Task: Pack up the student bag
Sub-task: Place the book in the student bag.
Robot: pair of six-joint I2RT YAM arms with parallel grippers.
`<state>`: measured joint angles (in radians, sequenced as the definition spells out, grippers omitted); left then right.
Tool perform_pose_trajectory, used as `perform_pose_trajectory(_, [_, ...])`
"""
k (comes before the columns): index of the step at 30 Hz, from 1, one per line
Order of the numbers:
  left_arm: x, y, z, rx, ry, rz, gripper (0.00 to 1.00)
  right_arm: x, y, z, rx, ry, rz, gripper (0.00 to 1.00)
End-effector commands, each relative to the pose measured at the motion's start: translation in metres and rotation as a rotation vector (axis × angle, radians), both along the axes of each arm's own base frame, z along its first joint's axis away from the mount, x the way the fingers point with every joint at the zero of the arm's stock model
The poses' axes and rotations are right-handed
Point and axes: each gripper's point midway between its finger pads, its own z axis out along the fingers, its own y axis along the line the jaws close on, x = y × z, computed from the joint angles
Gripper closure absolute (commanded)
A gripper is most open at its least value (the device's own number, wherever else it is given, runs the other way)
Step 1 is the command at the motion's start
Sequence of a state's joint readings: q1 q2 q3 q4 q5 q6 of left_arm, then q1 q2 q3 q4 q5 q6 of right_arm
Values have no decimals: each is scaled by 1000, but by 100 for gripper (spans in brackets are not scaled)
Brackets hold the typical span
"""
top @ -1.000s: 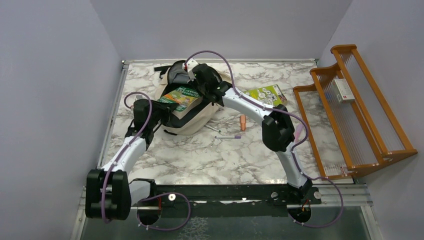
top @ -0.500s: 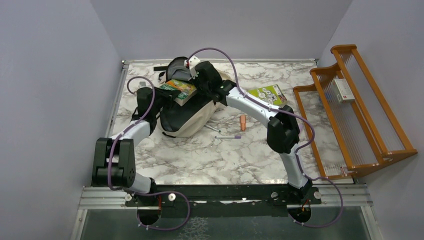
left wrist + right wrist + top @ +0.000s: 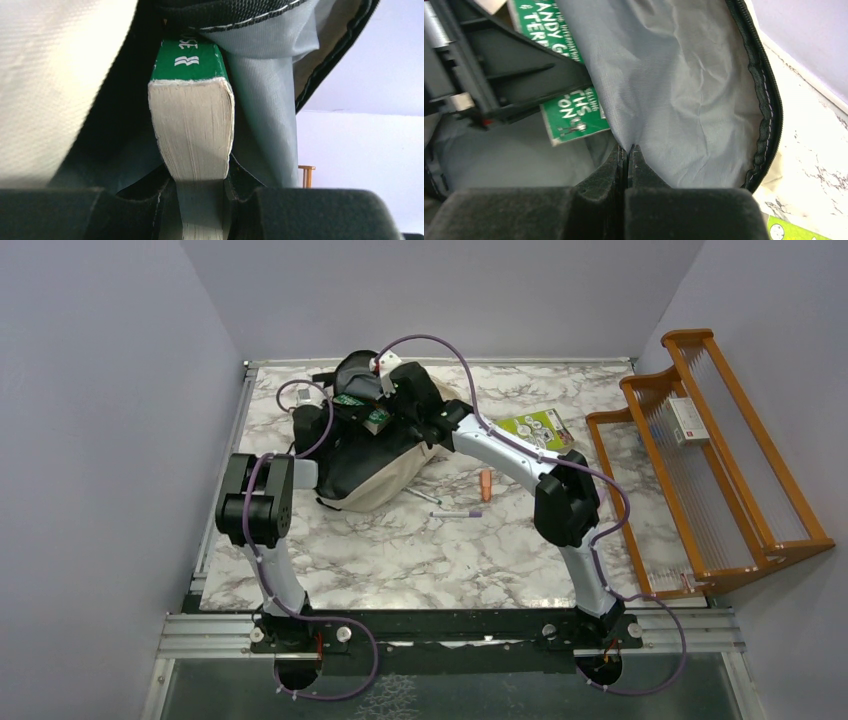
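Beige student bag (image 3: 385, 483) around left gripper (image 3: 202, 205) and green book (image 3: 192, 130)

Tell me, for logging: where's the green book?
Clamped in the left gripper, the green book sits partway inside the student bag, just left of centre, top view.

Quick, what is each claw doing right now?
The left gripper is closed on the green book.
The right gripper is closed, pinching the grey lining of the bag.
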<state>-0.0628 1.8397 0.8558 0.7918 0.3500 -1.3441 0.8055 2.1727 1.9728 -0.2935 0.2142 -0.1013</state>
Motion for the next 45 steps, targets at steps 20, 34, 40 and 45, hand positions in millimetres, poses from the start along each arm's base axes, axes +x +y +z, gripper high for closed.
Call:
perform_pose_trajectory(20, [44,-60,-1,20,-212,-160,65,-1,5,17,54,-25,-7,100])
perform_pose_trajectory(34, [34,-25,-4,105,-143,-155,27,10,-4,2,30,-14,-34,100])
perform_pose_trajectory(40, [20,-14,-5,103,-99,-167,10,13,-7,-9,25,7,-38,100])
perform_pose_trajectory(45, [15,-14,-14,128,-54,-194,5,14,-6,-14,23,15,-33,100])
